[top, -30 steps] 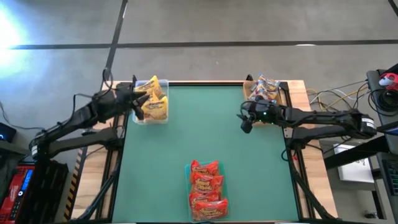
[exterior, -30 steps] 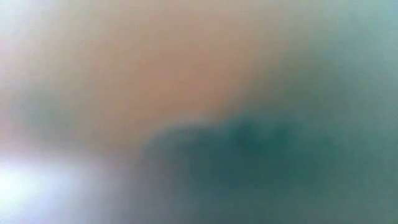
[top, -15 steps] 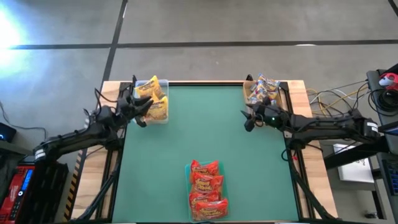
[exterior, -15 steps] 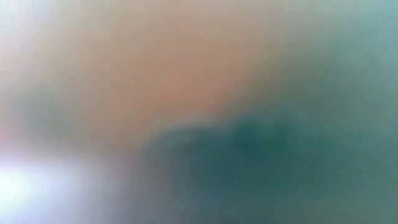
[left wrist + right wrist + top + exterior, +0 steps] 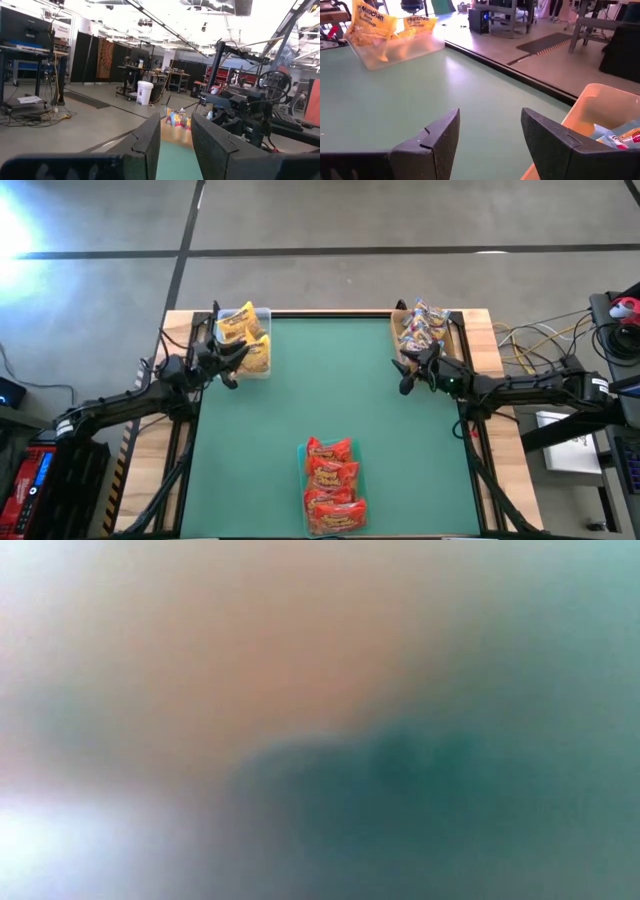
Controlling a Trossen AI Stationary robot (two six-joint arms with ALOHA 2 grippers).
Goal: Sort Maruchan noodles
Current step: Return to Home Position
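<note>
Yellow Maruchan noodles (image 5: pixel 245 340) lie heaped in a clear tray (image 5: pixel 395 50) at the far left corner. Pale packets with pink labels (image 5: pixel 423 326) fill a brown tray (image 5: pixel 600 107) at the far right corner. Red-orange packets (image 5: pixel 332 483) lie in a row in a tray at the near edge's middle. My left gripper (image 5: pixel 228 368) (image 5: pixel 175 131) hangs open just on the near side of the yellow heap, with nothing between its fingers. My right gripper (image 5: pixel 407 372) (image 5: pixel 490 117) hangs open beside the brown tray, also with nothing between its fingers.
The green mat (image 5: pixel 330 390) lies bare between the three trays. Wooden table edges (image 5: pixel 490 340) flank it, with cables and equipment (image 5: pixel 620 310) beyond the right side. The low view is a blur and shows nothing usable.
Both arms have folded back and sunk. My left gripper has come away from above the yellow heap toward the near edge and tipped up to about level. My right gripper has drawn a little toward the right edge and levelled out too. The packets have not moved.
</note>
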